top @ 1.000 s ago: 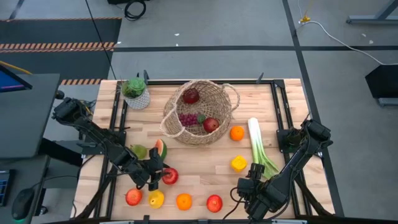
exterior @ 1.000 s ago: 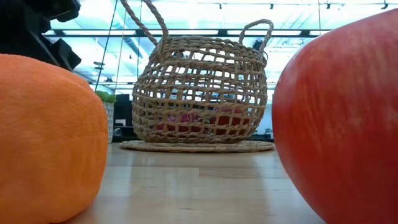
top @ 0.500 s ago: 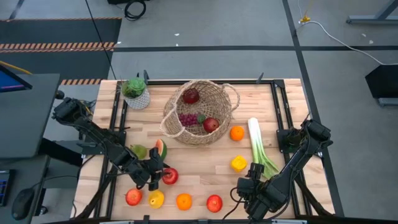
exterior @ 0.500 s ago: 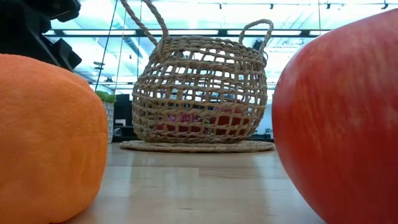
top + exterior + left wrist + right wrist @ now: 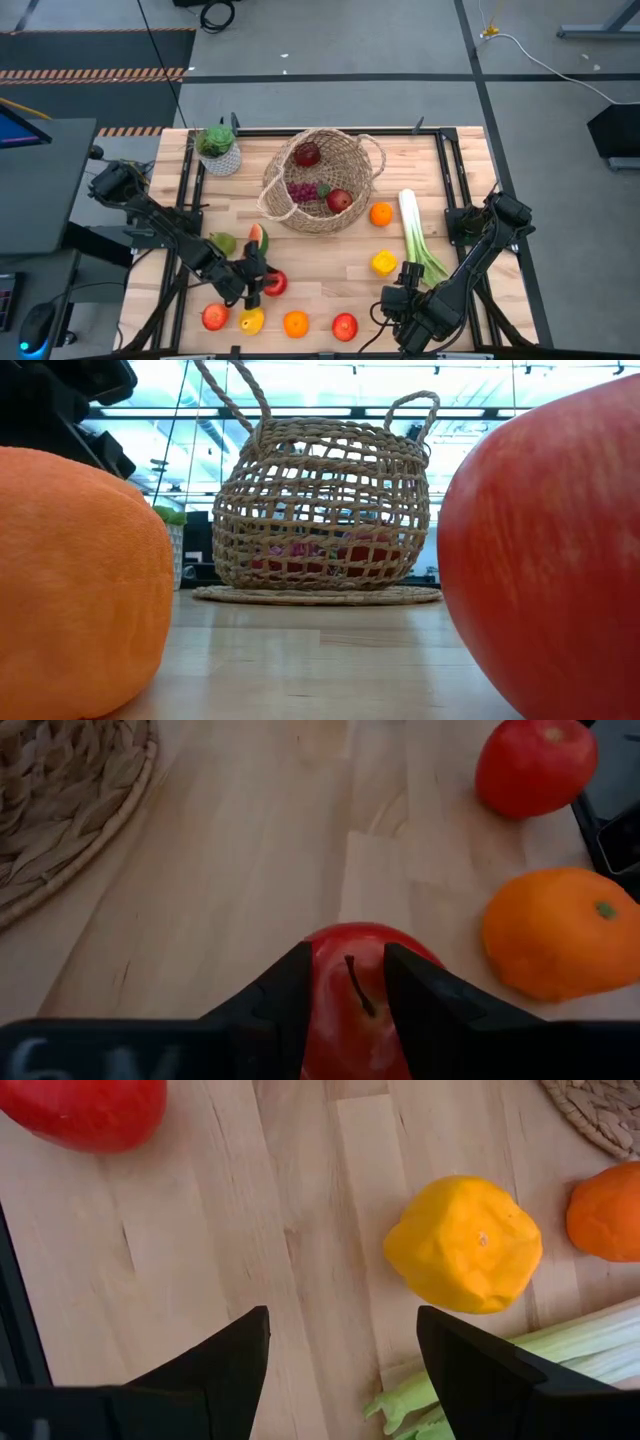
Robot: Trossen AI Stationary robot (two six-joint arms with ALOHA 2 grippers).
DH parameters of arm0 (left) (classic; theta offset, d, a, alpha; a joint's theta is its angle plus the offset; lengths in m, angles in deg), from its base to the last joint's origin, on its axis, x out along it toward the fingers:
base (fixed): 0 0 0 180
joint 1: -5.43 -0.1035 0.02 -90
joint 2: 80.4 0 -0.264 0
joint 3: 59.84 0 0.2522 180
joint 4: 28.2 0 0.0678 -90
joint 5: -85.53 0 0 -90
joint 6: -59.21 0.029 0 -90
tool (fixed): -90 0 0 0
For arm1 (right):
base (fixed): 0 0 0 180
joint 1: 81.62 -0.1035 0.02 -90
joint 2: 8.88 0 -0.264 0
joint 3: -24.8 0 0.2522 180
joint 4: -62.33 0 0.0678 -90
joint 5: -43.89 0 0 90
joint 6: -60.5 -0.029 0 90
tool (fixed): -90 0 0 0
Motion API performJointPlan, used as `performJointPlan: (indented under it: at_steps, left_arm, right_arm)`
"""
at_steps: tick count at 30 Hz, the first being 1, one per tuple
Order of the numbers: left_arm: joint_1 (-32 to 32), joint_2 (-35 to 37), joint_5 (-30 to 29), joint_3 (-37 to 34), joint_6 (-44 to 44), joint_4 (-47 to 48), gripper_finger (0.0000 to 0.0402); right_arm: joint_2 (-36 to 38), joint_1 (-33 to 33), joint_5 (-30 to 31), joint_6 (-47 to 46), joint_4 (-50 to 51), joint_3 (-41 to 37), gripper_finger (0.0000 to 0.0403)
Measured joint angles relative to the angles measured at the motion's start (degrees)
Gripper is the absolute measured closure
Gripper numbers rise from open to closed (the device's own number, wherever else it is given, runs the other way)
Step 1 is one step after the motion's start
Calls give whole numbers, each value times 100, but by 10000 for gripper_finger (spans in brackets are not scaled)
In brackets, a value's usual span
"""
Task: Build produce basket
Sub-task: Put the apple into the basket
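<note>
- Five apples: two in the basket near the table's far edge, three near its front edge.
- Left gripper is part open over one front apple.
- Right gripper gapes, holding nothing, near the lemon.

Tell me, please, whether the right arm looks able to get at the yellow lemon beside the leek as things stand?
Probably yes. The right gripper is open and empty, and the yellow lemon lies on bare wood just ahead of it; only the leek alongside crowds one side.
</note>
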Motion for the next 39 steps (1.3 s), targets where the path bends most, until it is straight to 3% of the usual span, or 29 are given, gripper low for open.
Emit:
performJointPlan:
  at_steps: [12, 20, 24, 32, 39]
  left_arm:
    - [14, -64, 6, 5, -114, 16, 279]
    - [33, -71, 75, -7, -222, 43, 388]
    - [27, -12, 65, -11, -32, 47, 395]
    - [-261, 273, 29, 609, 1385, 57, 399]
    - [-769, 346, -3, 1743, 3184, 467, 400]
  right_arm:
    - [0, 0, 0, 0, 1, 0, 144]
    - [0, 0, 0, 0, 3, 0, 144]
    - [0, 0, 0, 0, 4, 0, 144]
    - [0, 0, 0, 38, 25, 0, 144]
    - [0, -2, 0, 67, 26, 0, 144]
